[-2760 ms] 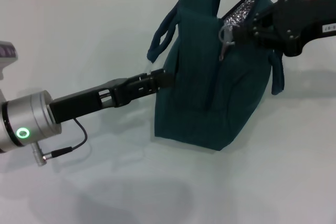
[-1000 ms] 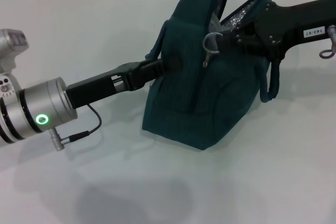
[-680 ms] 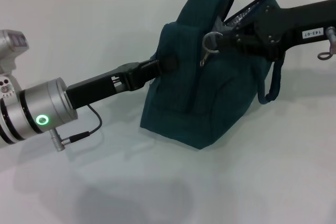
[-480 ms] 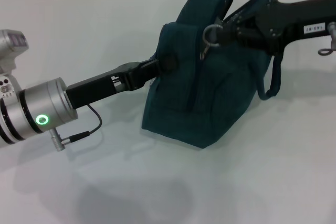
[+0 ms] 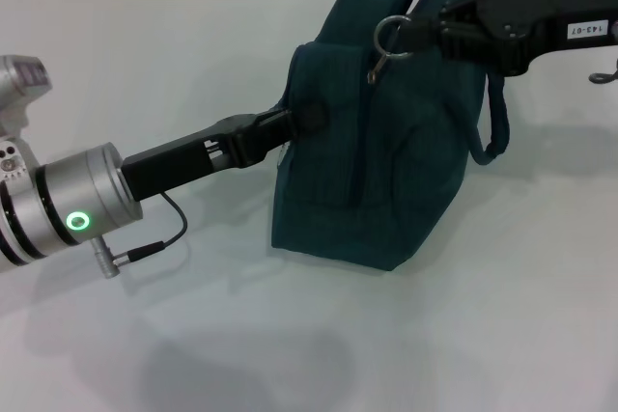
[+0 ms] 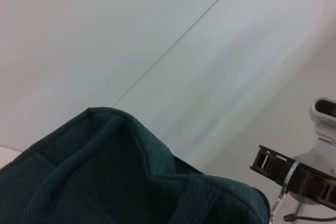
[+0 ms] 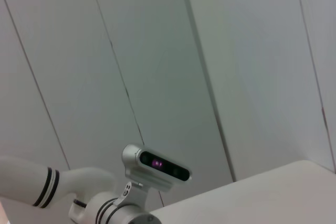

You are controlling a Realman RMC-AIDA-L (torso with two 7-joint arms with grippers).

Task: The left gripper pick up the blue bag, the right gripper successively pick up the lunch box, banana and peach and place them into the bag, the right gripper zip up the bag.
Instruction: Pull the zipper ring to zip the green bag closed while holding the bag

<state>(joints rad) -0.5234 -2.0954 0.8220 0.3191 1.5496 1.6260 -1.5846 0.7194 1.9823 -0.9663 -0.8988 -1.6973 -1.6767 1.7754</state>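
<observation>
The blue bag (image 5: pixel 386 151) stands on the white table, its top seam drawn together with no lining showing. My left gripper (image 5: pixel 295 123) reaches in from the left and is shut on the bag's left end. My right gripper (image 5: pixel 422 32) comes in from the right at the bag's top edge, shut on the zipper pull, whose metal ring (image 5: pixel 386 32) hangs just off its tip. One carry handle (image 5: pixel 494 132) loops down on the right side. In the left wrist view the bag's top (image 6: pixel 105 182) fills the lower part. The lunch box, banana and peach are out of view.
White tabletop (image 5: pixel 483 335) lies all around the bag. A thin black cable (image 5: pixel 154 243) hangs under my left arm. The right wrist view shows only wall panels, the white table and my left arm with its wrist camera (image 7: pixel 157 163).
The right gripper has dragged the zipper ring leftward along the top and lifted it. The silver lining that showed earlier is now closed over, and the bag stands more upright.
</observation>
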